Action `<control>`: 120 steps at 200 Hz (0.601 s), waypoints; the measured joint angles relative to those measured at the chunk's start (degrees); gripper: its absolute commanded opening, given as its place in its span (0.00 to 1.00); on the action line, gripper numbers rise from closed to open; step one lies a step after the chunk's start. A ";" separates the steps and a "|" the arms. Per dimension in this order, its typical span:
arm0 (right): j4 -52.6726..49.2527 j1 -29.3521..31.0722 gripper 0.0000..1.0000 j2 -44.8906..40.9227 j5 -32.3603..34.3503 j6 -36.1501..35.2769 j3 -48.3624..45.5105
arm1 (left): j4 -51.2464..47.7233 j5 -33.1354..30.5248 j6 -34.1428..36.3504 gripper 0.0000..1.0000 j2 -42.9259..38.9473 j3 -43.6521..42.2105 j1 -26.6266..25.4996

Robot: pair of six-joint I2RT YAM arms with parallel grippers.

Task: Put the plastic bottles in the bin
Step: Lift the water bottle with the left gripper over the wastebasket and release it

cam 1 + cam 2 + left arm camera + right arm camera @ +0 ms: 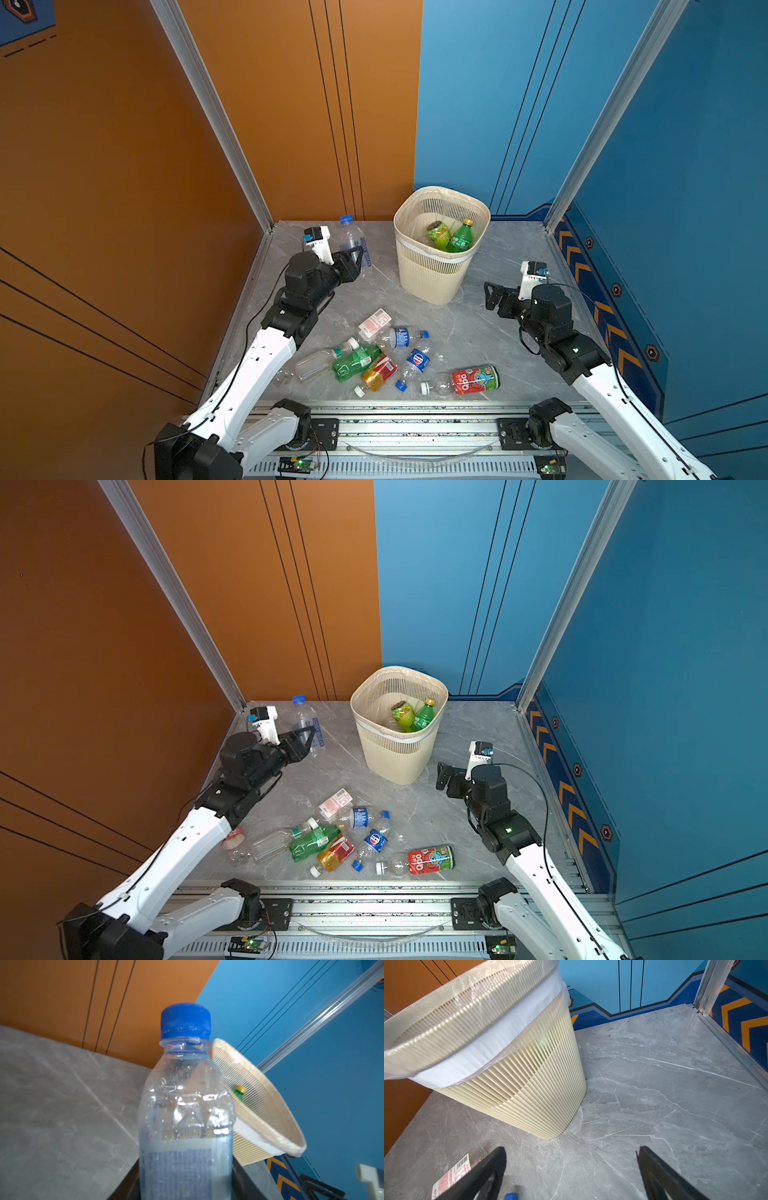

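Observation:
My left gripper (354, 254) is shut on a clear bottle with a blue cap (348, 237) (185, 1105), held upright above the back-left floor, left of the bin. The cream slotted bin (432, 278) (395, 760) (261, 1097) (529, 1084) stands at the back centre. Inside it lie two green bottles (459, 239). Several plastic bottles (386, 361) lie in a heap near the front, among them a green one (355, 365), a Pepsi one (417, 360) and a red-labelled Qoo one (473, 380). My right gripper (490, 296) (571, 1149) is open and empty, just right of the bin's base.
Orange wall panels close the left side and blue ones the right, with aluminium posts (216, 112) at the back corners. The aluminium rail (415, 430) carrying both arm bases runs along the front. A red-and-white labelled bottle (452, 1178) lies on the floor by the heap of bottles.

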 measured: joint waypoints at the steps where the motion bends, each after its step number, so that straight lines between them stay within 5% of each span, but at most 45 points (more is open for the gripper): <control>1: 0.00 -0.02 1.00 -0.02 0.02 0.02 0.00 | 0.04 0.04 0.07 0.51 0.20 0.33 -0.09; 61: -0.20 -0.02 1.00 -2.86 0.02 0.55 -0.20 | -0.46 3.37 8.33 0.51 20.87 28.70 -7.50; 120: -1.75 -0.48 1.00 -5.11 0.04 0.52 -0.35 | -7.76 5.75 12.22 0.50 41.86 49.53 -8.41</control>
